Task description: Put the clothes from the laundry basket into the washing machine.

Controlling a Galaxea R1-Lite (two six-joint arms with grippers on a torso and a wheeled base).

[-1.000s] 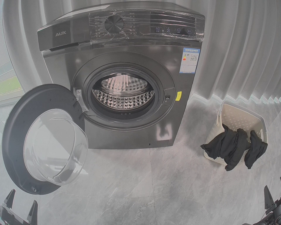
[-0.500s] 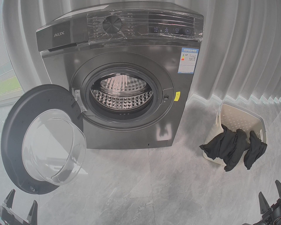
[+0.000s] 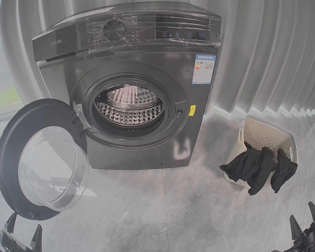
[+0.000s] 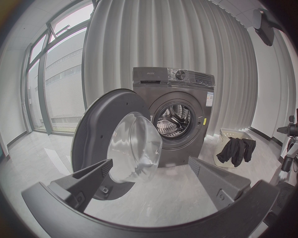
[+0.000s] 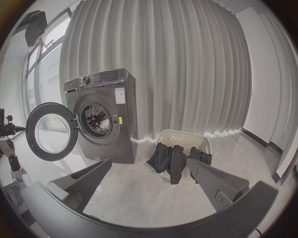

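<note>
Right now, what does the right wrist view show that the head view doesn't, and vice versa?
Right wrist view adds the right side of the washing machine and a white wall with dark skirting. Head view adds the machine's top. Both share the open door, the empty drum, the laundry basket and the black clothes draped over its front rim.

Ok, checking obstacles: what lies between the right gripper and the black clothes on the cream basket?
Bare grey floor from right gripper to black clothes, per right wrist view.
</note>
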